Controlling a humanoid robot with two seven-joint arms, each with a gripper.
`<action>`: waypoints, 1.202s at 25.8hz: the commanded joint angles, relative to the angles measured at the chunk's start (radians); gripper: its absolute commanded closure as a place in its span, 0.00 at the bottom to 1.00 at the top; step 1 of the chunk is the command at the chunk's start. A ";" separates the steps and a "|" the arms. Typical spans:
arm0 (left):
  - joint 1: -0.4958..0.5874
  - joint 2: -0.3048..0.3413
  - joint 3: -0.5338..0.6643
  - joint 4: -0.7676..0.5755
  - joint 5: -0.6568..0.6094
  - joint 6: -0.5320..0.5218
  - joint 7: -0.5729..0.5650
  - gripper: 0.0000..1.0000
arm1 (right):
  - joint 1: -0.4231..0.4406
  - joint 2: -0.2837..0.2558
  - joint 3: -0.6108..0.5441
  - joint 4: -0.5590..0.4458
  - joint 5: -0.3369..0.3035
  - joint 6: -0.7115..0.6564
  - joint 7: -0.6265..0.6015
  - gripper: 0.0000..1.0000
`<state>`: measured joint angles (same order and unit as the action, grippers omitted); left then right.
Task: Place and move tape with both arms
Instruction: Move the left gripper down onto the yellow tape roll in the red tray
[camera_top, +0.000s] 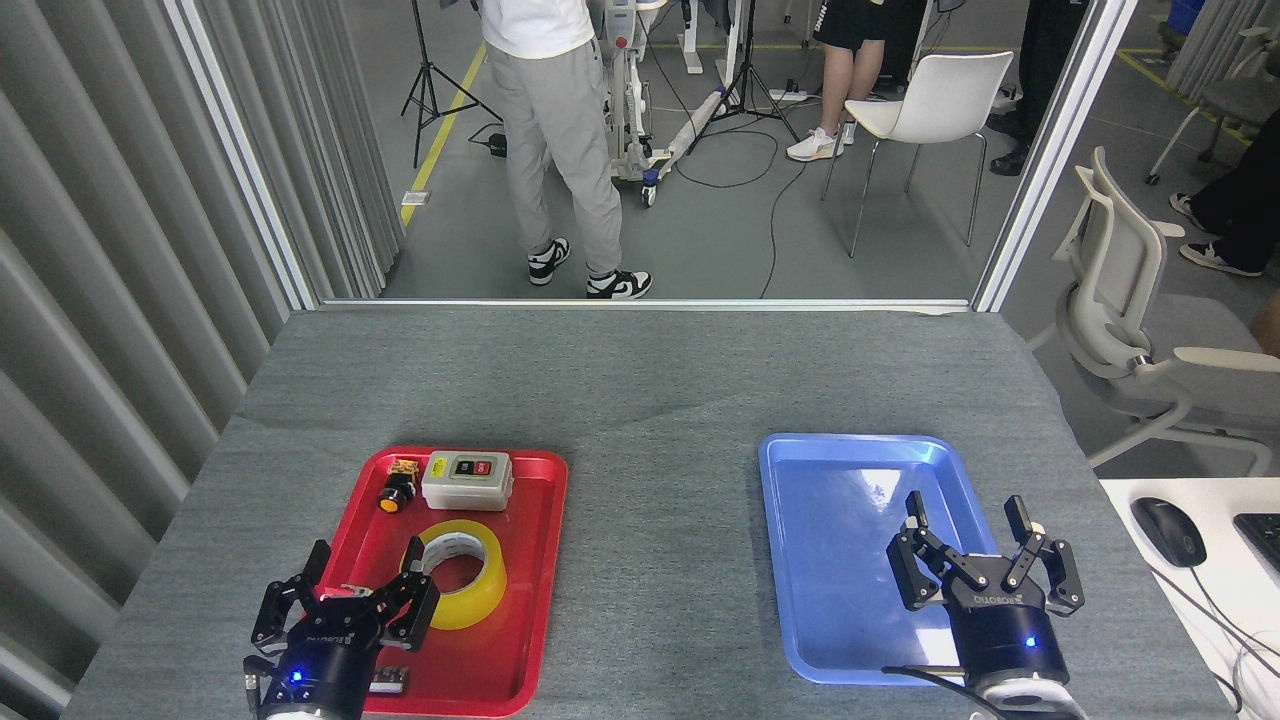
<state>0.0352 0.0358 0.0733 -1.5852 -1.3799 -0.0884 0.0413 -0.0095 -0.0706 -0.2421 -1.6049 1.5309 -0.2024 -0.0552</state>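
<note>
Lying flat in red tray (540, 470), glossy yellow tape (478, 590), white core

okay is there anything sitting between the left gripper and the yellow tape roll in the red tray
Nothing visible. The left gripper is open right next to the tape, one finger already near the roll's left edge. The push button and switch box lie farther back in the red tray, beyond the roll.
</note>
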 joint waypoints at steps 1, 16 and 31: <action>0.002 0.003 0.000 -0.001 0.001 -0.007 0.002 0.00 | 0.003 0.002 0.000 -0.006 0.000 -0.002 0.000 0.00; -0.126 0.078 -0.043 0.024 0.013 0.009 -0.233 0.00 | 0.089 0.003 0.004 -0.035 0.002 0.001 0.002 0.00; -0.302 0.090 -0.159 0.117 0.013 0.009 -0.831 0.00 | 0.065 0.032 0.047 -0.046 0.005 0.000 0.002 0.00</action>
<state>-0.2396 0.1268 -0.0639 -1.4926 -1.3668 -0.0798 -0.7428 0.0608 -0.0411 -0.2173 -1.6439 1.5351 -0.2016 -0.0536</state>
